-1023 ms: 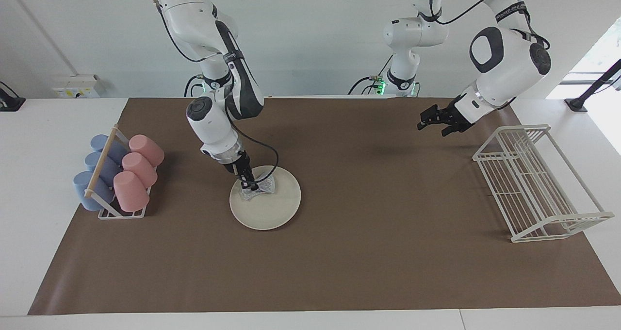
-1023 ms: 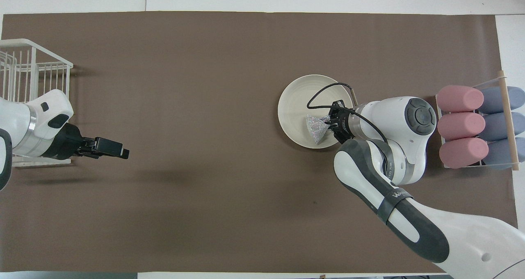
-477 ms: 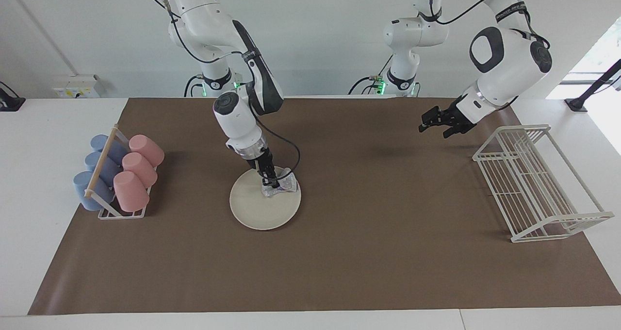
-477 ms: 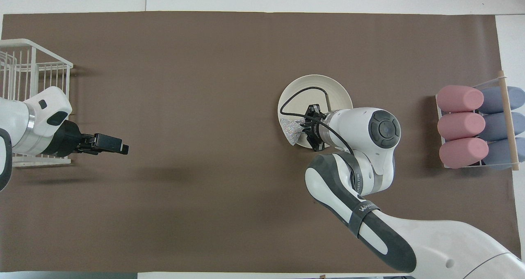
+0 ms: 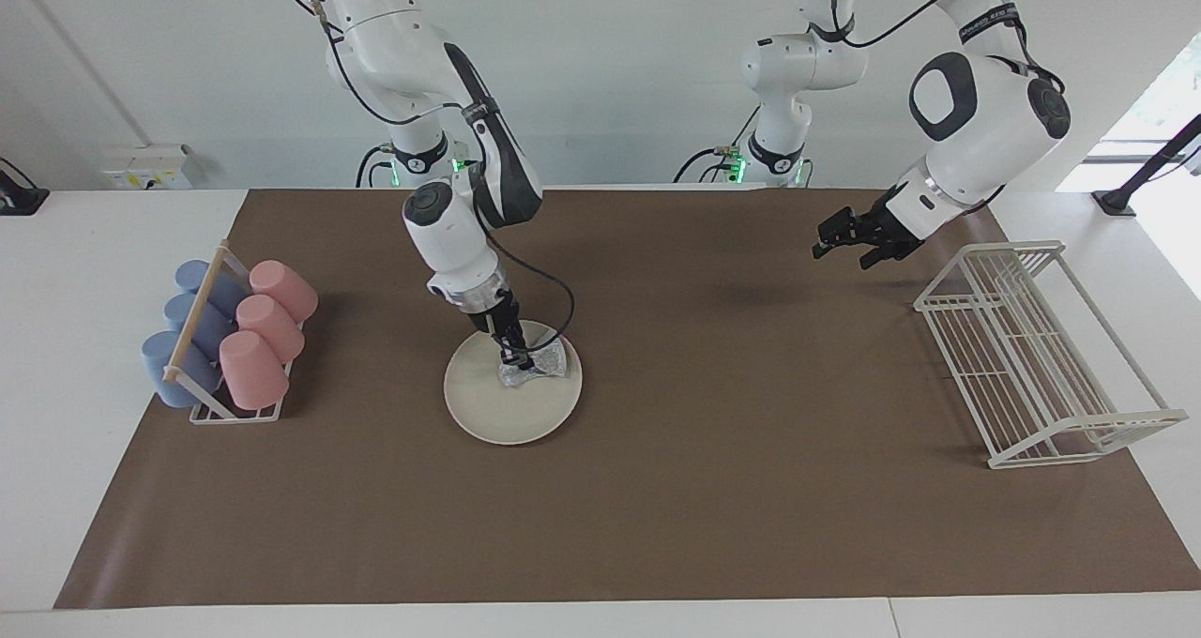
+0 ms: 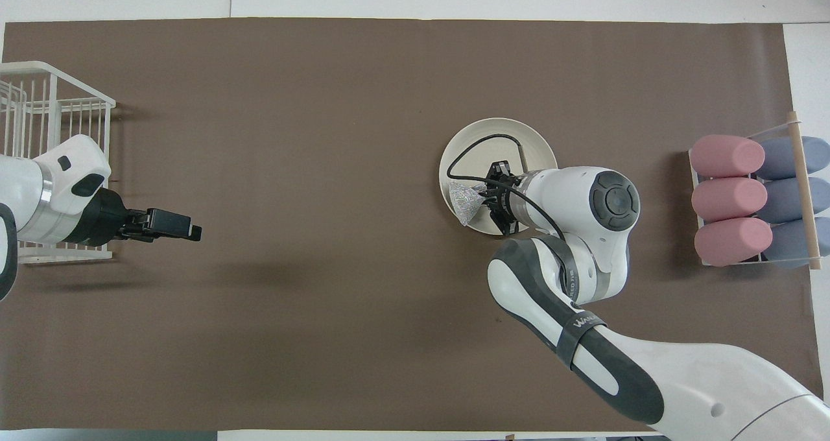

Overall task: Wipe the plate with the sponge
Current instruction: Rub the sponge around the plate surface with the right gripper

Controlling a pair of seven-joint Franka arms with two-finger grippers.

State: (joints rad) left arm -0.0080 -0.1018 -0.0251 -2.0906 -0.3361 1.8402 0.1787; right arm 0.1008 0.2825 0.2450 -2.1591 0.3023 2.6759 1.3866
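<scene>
The cream plate (image 5: 497, 413) lies on the brown mat, toward the right arm's end of the table; it also shows in the overhead view (image 6: 506, 128). My right gripper (image 5: 518, 360) is shut on the silvery sponge (image 5: 539, 364) and presses it onto the part of the plate nearest the robots and the left arm's end. In the overhead view the right gripper (image 6: 486, 198) holds the sponge (image 6: 463, 201) at the plate's edge. My left gripper (image 5: 842, 247) waits open and empty in the air beside the wire rack; it also shows in the overhead view (image 6: 175, 224).
A holder with pink and blue cups (image 5: 246, 333) stands at the right arm's end of the mat. A white wire rack (image 5: 1032, 356) stands at the left arm's end. The brown mat (image 5: 713, 488) covers the table.
My right gripper dragged the sponge across the plate from the cups' side toward the left arm's end, then shifted it slightly. The left arm barely moved.
</scene>
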